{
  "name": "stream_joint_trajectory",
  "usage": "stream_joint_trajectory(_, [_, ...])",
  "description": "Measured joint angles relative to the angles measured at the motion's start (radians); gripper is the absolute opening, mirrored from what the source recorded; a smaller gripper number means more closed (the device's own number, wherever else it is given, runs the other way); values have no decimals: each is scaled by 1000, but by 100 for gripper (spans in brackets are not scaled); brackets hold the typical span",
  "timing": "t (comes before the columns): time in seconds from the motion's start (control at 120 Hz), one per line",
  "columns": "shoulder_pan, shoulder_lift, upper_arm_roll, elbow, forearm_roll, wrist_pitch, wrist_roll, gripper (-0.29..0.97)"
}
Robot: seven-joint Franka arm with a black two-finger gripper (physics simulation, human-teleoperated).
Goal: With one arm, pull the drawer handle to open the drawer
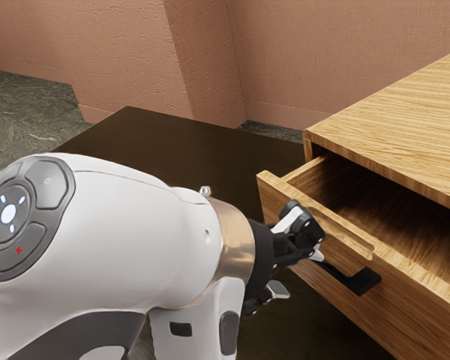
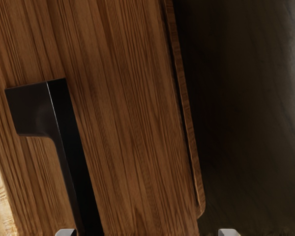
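Clearly the wooden drawer (image 1: 405, 307) stands partly pulled out of its cabinet (image 1: 405, 127), its hollow inside showing. The black handle (image 1: 356, 279) sits on the drawer front, and the gripper (image 1: 307, 251) is right up against the handle's near end. In the wrist view the fingertips (image 2: 65, 231) are spread wide, clamping nothing, with the handle bar (image 2: 64, 147) just beside one. The dark table (image 1: 172, 150) lies beneath, with pink walls (image 1: 322, 52) behind it.

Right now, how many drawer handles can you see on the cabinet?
1: a black handle on the front of the partly open drawer, just under the wooden cabinet top. The cabinet's lower part is out of frame, so more handles may be hidden.
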State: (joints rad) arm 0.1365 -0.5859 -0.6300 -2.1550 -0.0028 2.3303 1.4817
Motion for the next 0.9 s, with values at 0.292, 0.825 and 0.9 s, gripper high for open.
stream_joint_trajectory(0.292, [0, -3, 9, -11, -17, 3, 1, 34])
stream_joint_trajectory(0.825, [11, 44, 12, 25, -15, 16, 6, 34])
stream_joint_trajectory(0.9, [12, 58, 12, 29, -15, 17, 6, 34])
